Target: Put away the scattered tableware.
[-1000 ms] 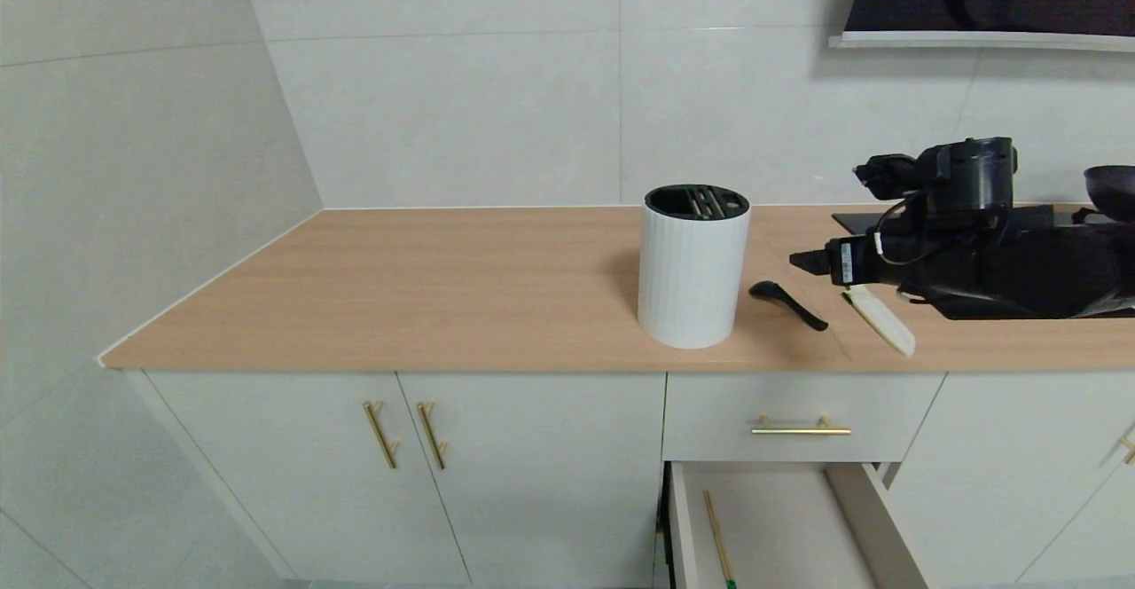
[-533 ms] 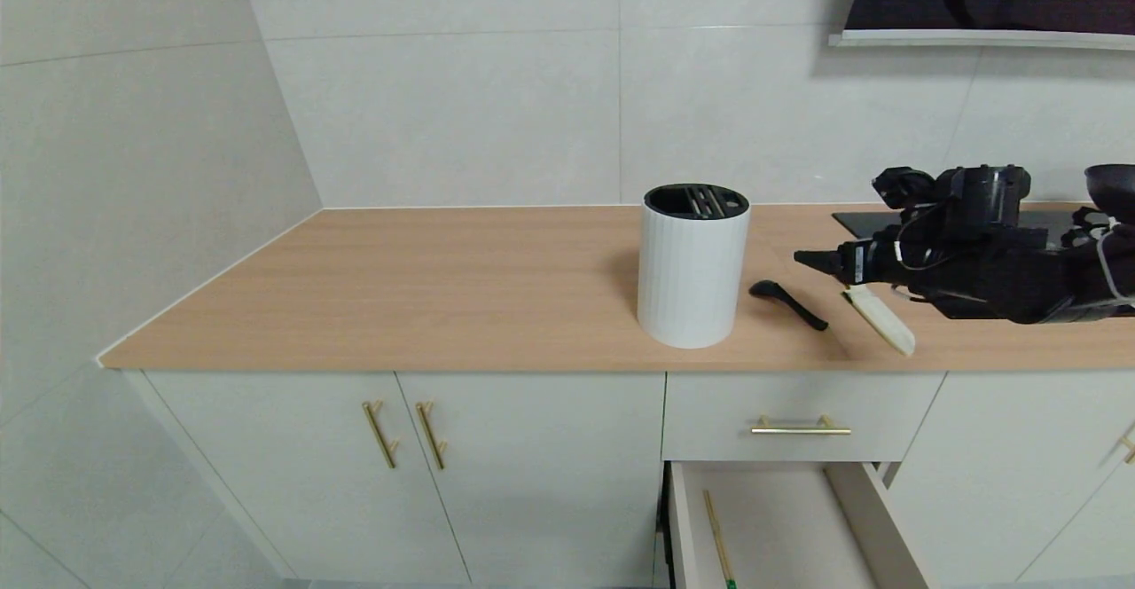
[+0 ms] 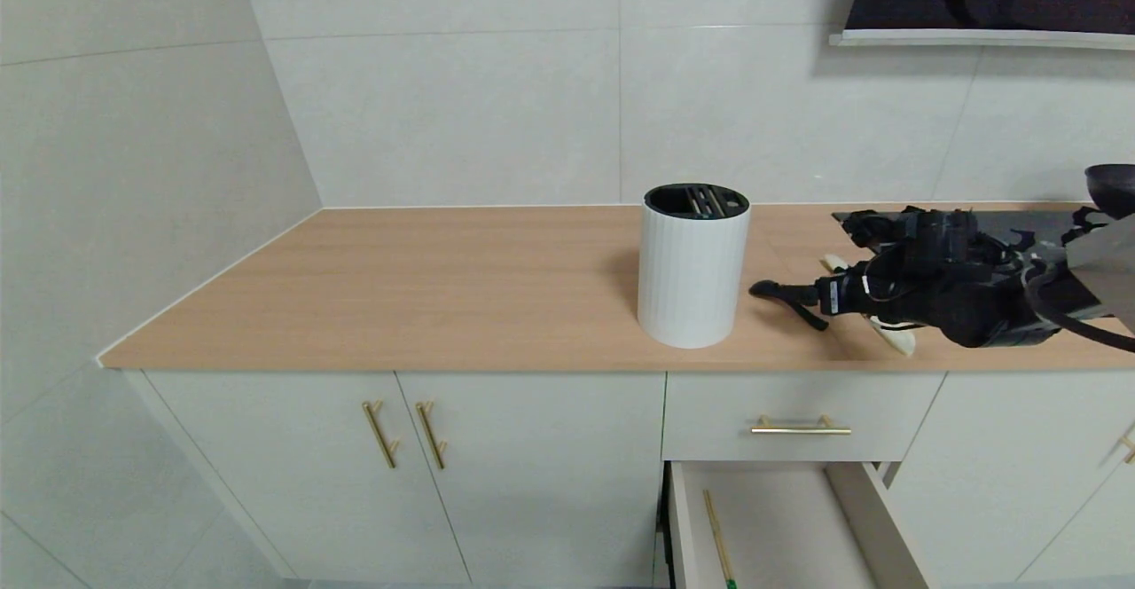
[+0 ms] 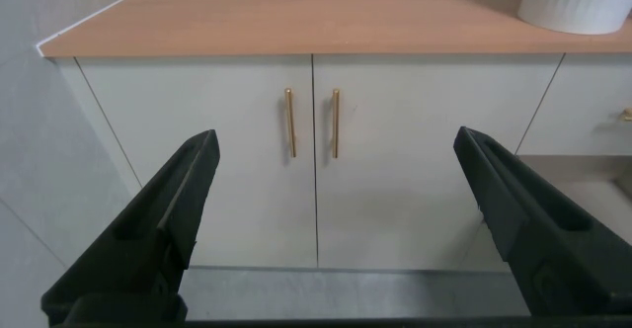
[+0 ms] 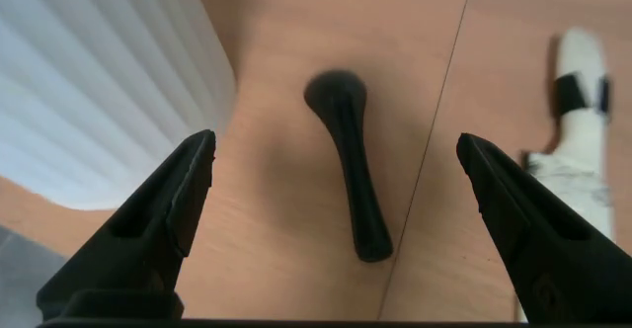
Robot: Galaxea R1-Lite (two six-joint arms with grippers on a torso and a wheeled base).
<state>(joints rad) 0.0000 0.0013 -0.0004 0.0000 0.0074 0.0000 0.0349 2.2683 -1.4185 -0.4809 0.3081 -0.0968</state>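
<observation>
Chopsticks (image 3: 716, 543) lie in the open drawer (image 3: 860, 514) nearest us. Our left gripper (image 4: 336, 170) hangs before the cabinet doors (image 4: 395, 150), fingers wide apart. On the tabletop (image 3: 443, 287) we see our right gripper (image 5: 334, 175) low over the black spoon (image 5: 351, 180), its fingers spread wide to either side and clear of it. The spoon lies just beside the white holder (image 3: 692, 270), with a white utensil (image 5: 583, 160) on its other side.
</observation>
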